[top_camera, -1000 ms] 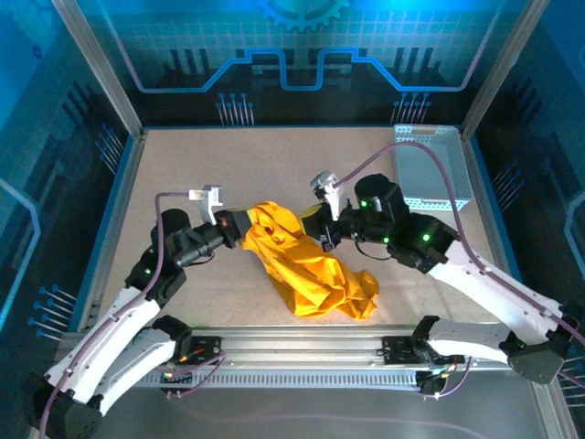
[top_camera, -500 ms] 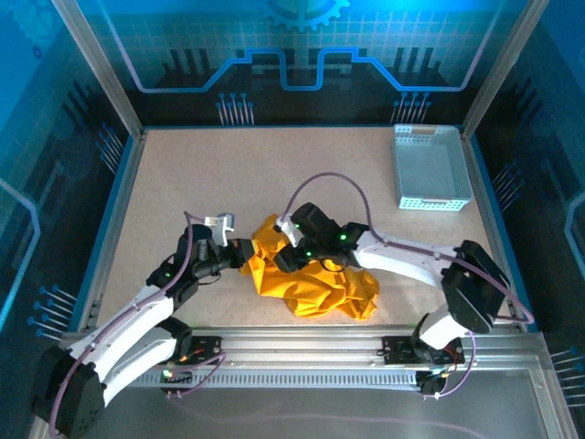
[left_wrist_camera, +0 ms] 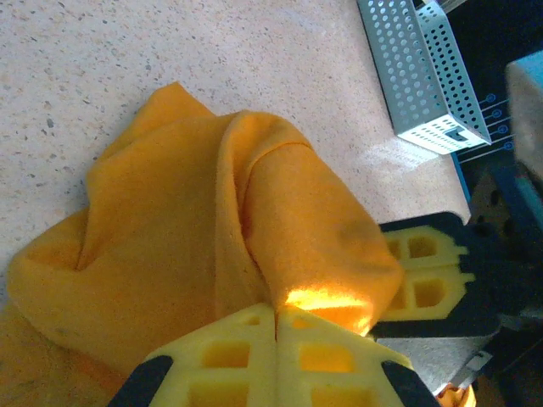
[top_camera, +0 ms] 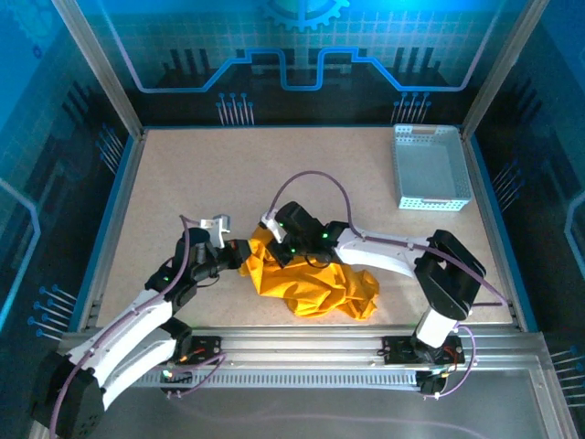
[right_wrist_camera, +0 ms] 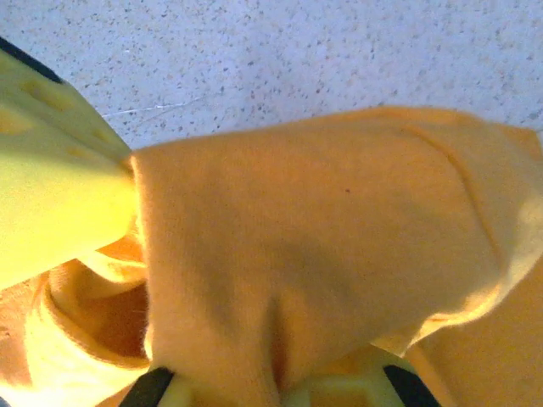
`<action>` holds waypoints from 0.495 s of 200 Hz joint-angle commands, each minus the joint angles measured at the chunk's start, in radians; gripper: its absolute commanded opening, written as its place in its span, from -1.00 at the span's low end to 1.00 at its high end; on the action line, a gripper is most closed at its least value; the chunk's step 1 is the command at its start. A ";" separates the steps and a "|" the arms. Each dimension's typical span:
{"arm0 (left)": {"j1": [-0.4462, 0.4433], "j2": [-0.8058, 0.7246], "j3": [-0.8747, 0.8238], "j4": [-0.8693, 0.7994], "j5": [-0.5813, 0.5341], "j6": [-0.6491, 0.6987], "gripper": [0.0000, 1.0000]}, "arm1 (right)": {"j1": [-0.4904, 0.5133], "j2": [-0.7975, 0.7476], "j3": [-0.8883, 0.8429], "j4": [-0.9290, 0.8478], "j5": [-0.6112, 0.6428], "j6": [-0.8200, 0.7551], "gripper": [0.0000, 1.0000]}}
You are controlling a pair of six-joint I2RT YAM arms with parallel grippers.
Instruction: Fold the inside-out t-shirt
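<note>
As t-shirt (top_camera: 320, 283) lies bunched, L hand (left_wrist_camera: 276, 322) + R hand (top_camera: 272, 245) clamp it.

The inside-out t-shirt (top_camera: 315, 285), plain orange-yellow, lay crumpled in a heap near the worktop's front edge.

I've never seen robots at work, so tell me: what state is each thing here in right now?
t-shirt: crumpled in a heap, not yet folded.
left gripper: shut on the t-shirt.
right gripper: shut on the t-shirt.
basket: upright, empty.
</note>
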 commanded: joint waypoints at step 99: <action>0.047 -0.043 0.141 -0.015 0.033 0.034 -0.88 | -0.032 -0.537 -0.024 -0.351 -0.200 -0.075 -1.00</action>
